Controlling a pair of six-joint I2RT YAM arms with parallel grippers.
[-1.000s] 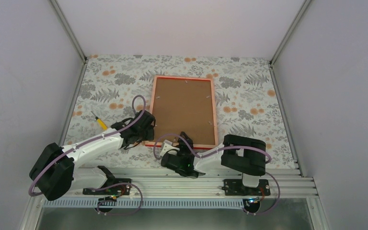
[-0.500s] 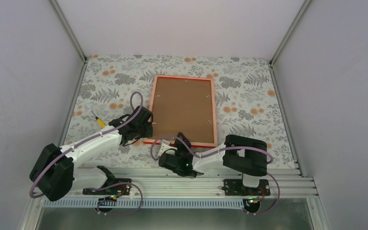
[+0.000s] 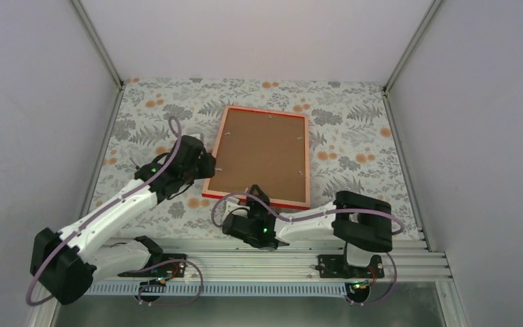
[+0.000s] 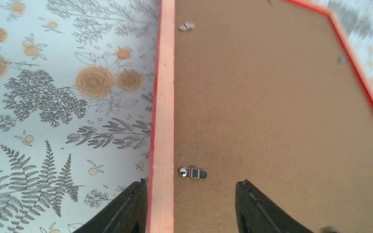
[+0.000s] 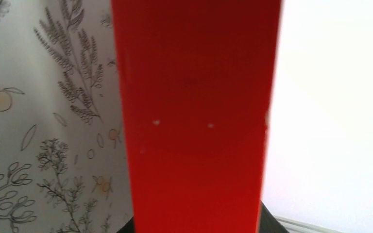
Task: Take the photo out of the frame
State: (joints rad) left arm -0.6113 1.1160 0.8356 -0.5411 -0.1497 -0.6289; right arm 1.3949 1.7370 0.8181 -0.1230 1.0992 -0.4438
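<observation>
The red frame (image 3: 262, 153) lies face down, its brown back board up with small metal clips along the orange-red rim. The photo is hidden under the board. My left gripper (image 3: 204, 165) is open and hovers over the frame's left rim (image 4: 162, 97), one finger outside the rim and one over the board, with a metal clip (image 4: 192, 173) between them. My right gripper (image 3: 257, 197) is at the frame's near edge. In the right wrist view the red frame bar (image 5: 194, 121) fills the space between its fingers, which close on it.
The frame's near edge is held up off a floral tablecloth (image 3: 156, 109). Grey walls enclose the left, right and back. A metal rail (image 3: 279, 259) runs along the near edge. A white surface (image 5: 330, 97) shows beside the red bar; I cannot tell what it is.
My left arm has reached farther out along the frame's left edge. The frame has turned slightly, its near end shifted left. My right gripper has risen a little.
</observation>
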